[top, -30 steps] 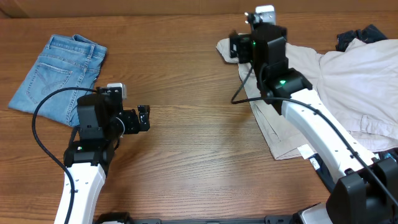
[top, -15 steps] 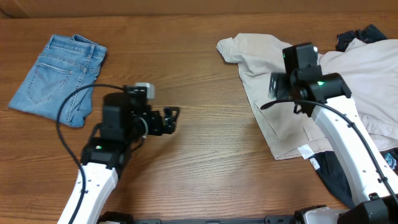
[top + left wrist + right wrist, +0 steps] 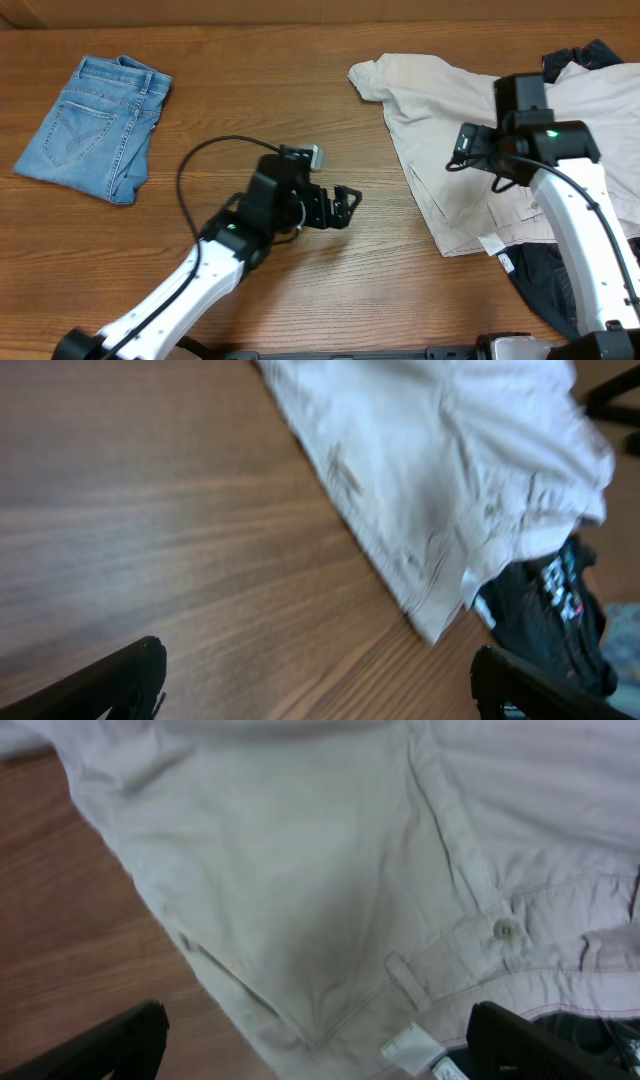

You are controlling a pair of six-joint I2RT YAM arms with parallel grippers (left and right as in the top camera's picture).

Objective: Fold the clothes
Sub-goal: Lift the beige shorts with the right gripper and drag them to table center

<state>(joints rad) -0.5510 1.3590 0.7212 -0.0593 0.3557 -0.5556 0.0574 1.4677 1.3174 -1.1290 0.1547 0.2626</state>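
Note:
The beige shorts point(image 3: 440, 120) lie spread and rumpled at the right of the table, waistband toward the front, with a white label point(image 3: 490, 242) at their corner. My right gripper point(image 3: 475, 155) hovers open over them; in the right wrist view its gripper point(image 3: 320, 1055) stands wide above the beige shorts point(image 3: 320, 870) near a button point(image 3: 507, 930). My left gripper point(image 3: 345, 205) is open over bare wood mid-table, left of the shorts. In the left wrist view, nothing lies in the gripper point(image 3: 320, 690), and the shorts point(image 3: 450, 470) are ahead of it. Folded denim shorts point(image 3: 95, 125) sit far left.
A black jersey point(image 3: 545, 290) shows under the beige shorts at the front right, and also in the left wrist view as dark printed cloth point(image 3: 560, 600). More dark cloth point(image 3: 580, 55) peeks out at the back right. The wooden table point(image 3: 300, 90) runs between the two garments.
My left arm has swung right from beside the denim shorts to mid-table. My right arm has drawn back from the shorts' far edge toward their waistband. Both grippers stayed open.

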